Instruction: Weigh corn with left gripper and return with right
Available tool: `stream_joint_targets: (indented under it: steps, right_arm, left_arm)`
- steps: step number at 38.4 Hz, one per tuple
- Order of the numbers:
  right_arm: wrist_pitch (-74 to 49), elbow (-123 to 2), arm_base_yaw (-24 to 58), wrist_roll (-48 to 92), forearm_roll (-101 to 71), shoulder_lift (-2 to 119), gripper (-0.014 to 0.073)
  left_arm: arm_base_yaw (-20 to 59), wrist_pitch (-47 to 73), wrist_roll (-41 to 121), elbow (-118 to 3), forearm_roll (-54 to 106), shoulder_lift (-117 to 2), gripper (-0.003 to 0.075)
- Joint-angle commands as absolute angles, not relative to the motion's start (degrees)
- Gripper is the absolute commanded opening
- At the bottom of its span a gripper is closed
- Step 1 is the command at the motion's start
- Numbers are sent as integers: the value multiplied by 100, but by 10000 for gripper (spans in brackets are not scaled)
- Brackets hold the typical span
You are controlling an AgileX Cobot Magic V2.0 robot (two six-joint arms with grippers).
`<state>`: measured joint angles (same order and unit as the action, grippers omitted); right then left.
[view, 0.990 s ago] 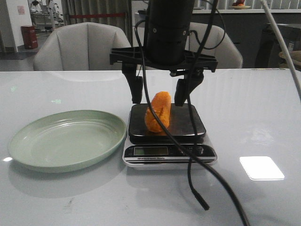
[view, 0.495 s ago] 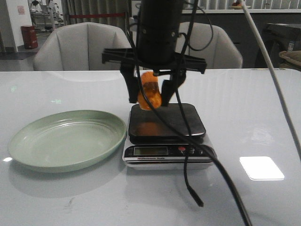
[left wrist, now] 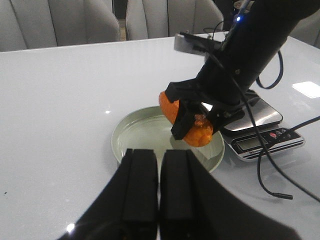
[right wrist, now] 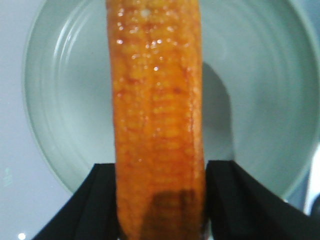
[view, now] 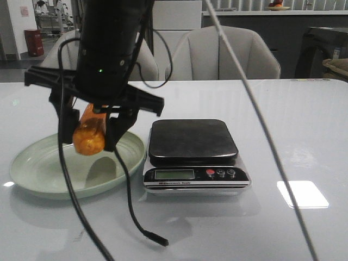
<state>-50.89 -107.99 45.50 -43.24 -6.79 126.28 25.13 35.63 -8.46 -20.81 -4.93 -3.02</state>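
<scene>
Corn (view: pixel 89 134) hangs clamped in my right gripper (view: pixel 91 130) above the green plate (view: pixel 38 163) near the table's left edge; my left gripper (left wrist: pixel 159 186) is closed, empty.

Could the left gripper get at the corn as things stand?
Probably not. The corn is clamped in the right gripper above the plate, its jaws covering both sides. The left gripper is shut and short of the plate.
</scene>
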Motion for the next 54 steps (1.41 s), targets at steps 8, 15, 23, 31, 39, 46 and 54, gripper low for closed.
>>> stream_joint_targets:
  steps: [8,15,23,31,39,46,54]
  right_arm:
    - [-4536,-10983,4582,-4220,-954,12547,451]
    - [-4500,-11177,4567,-4194,-949,12528,608]
    - [-5481,-11954,4405,-3778,-897,12443,607]
    - [-6763,-12489,3964,-2096,-897,12055,607]
    - [-7449,-12358,3455,-586,-897,11462,607]
    - [-7179,-11810,3013,-451,-897,10664,606]
    - [-6587,-10515,2580,43,-897,9473,606]
  left_arm:
    - [2502,3097,-844,-2235,-509,-384,125]
    - [2502,3097,-844,-2235,-509,-384,125]
    - [2502,3097,-844,-2235,-509,-384,125]
    - [2502,3097,-844,-2235,-509,-384,125]
    - [2502,3097,-844,-2235,-509,-384,125]
    - [2502,3097,-844,-2235,-509,-384,125]
    - [2502,3084,-844,-2235,-509,-384,125]
